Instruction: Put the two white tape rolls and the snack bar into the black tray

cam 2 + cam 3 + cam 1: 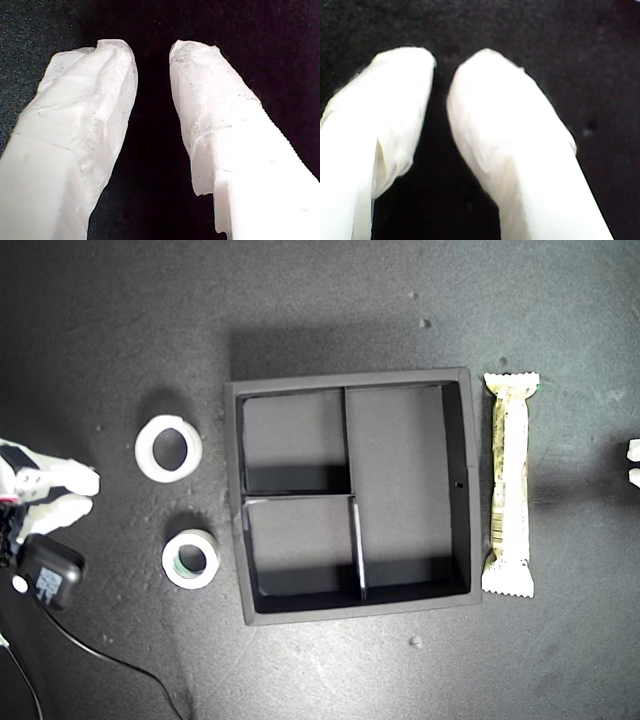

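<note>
Black matte surface fills the exterior view, with the black tray (458, 490) at its middle, all three compartments bare. Taking the tray as landmark: the larger white tape roll (168, 448) and the smaller white tape roll (190, 558), which has a greenish core, lie apart from it toward the exterior view's left; the snack bar (510, 484) lies just beside its wall toward the exterior view's right, parallel to it. An arm shows at each edge of that view; which is which I cannot tell.

First wrist view: my first gripper (152, 55) stands partly open, a clear gap between its taped fingers, nothing held, only dark surface below.

Second wrist view: my second gripper (442, 62) shows a narrower gap, also empty.

The rolls look light and stiff; pinching one wall through the centre hole should hold. The bar's wrapper seems slick and crinkly, so gripping across its narrow middle seems safest.
</note>
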Tool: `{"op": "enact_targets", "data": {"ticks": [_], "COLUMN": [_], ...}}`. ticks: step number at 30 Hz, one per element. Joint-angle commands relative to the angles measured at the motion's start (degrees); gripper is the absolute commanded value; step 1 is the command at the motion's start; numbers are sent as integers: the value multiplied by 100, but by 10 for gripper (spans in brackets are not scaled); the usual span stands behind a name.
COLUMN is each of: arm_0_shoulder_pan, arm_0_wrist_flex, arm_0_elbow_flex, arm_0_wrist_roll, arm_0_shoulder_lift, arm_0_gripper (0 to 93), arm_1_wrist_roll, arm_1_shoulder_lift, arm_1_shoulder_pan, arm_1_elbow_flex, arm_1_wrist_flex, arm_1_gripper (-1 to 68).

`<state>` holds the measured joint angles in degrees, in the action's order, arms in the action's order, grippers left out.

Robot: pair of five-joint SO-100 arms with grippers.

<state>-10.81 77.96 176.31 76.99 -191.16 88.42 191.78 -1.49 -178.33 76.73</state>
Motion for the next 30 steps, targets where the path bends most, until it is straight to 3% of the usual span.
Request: {"op": "enact_targets", "data": {"ticks": [1,14,17,21,27,30], "arm_0_shoulder_pan": [-70,-70,-62,-62,-149,-185], "arm_0_wrist_flex": [193,193,202,202,-457,-940], "arm_0_elbow_flex": [352,352,352,352,352,352], "arm_0_wrist_roll": [-62,-62,466,747,694,1081], "arm_0_shoulder_lift": [-272,-272,-272,-272,-272,-272], "arm_0_gripper": [30,30,30,31,85,5], "arm_1_wrist_roll": [-378,-378,-378,-255,-870,-1081], "arm_1_shoulder_lift": [18,18,18,18,18,18], "arm_1_shoulder_pan": [35,35,26,26,-422,-765], "arm_1_elbow_flex": [-70,-70,-70,-70,-70,-70], "arm_1_wrist_flex": [9,9,9,-88,-1151,-1784], "arm_1_gripper": [45,41,-1,-1,-3,-3]}}
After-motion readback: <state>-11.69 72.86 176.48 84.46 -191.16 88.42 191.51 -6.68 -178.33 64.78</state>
